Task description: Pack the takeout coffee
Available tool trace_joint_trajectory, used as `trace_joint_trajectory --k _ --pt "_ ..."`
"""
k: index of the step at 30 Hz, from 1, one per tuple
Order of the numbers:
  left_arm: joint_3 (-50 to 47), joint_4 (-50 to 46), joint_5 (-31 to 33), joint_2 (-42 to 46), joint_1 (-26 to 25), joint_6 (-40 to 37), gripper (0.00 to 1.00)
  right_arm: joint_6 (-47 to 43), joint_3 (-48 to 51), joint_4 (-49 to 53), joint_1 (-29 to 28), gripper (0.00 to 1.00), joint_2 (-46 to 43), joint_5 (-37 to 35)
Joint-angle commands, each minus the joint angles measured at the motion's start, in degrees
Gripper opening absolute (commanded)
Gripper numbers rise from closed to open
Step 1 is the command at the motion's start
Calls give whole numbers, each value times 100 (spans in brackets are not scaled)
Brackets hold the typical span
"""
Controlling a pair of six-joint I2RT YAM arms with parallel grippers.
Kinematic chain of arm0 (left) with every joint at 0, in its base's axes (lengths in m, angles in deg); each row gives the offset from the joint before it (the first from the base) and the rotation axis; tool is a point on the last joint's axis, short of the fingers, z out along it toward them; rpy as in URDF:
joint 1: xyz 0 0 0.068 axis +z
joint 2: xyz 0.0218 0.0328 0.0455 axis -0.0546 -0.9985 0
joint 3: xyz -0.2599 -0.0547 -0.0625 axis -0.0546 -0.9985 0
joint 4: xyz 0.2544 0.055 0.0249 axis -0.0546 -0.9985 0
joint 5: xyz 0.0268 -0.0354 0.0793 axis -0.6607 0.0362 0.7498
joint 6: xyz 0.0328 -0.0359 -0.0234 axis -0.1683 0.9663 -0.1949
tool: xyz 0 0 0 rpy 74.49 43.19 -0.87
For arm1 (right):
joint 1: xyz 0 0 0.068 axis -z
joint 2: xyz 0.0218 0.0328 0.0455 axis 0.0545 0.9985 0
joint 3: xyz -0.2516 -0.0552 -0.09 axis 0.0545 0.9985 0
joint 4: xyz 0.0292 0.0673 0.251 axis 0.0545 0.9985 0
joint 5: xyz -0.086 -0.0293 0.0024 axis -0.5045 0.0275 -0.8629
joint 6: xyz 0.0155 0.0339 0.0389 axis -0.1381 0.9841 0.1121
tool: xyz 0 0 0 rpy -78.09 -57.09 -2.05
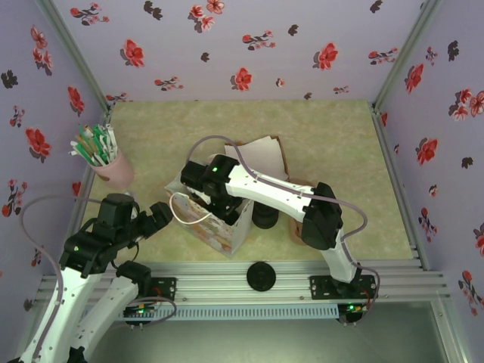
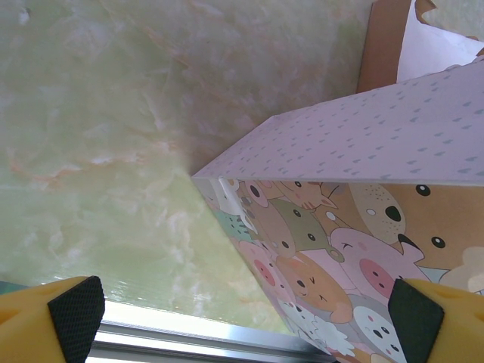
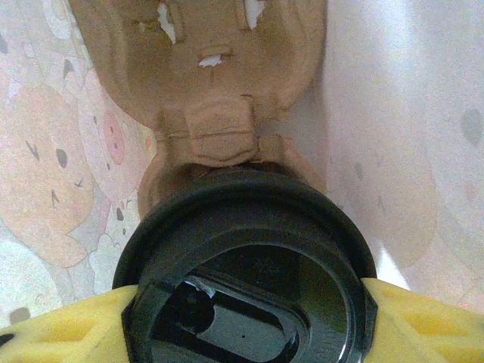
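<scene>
Right wrist, takeout coffee [image 3: 246, 261] clamped between right jaws inside bag [image 3: 393, 151], left jaws apart

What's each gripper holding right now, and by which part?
The right gripper clamps the takeout coffee by the sides of its black lid, inside the paper bag. The left gripper is open and holds nothing.

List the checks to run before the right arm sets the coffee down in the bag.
1. Right gripper clamped on the takeout coffee: ok.
2. Its lid seated: ok.
3. Coffee inside the gift bag, over the pulp carrier: ok.
4. Free slot directly below: cannot tell, the lid hides it.
5. Left gripper steadying the bag: not ok, open, not closed on it.
</scene>
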Motion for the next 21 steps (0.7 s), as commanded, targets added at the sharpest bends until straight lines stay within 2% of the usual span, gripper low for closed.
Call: trace_joint_trajectory --k 1,12,21 --pt "-1 -2 126 3 -34 -92 99 9 195 -133 22 62 72 64" --pt "59 -11 127 -33 -27 -106 99 62 187 -80 65 62 211 88" --pt "94 -14 127 -59 -27 -123 99 63 610 -501 78 62 391 46"
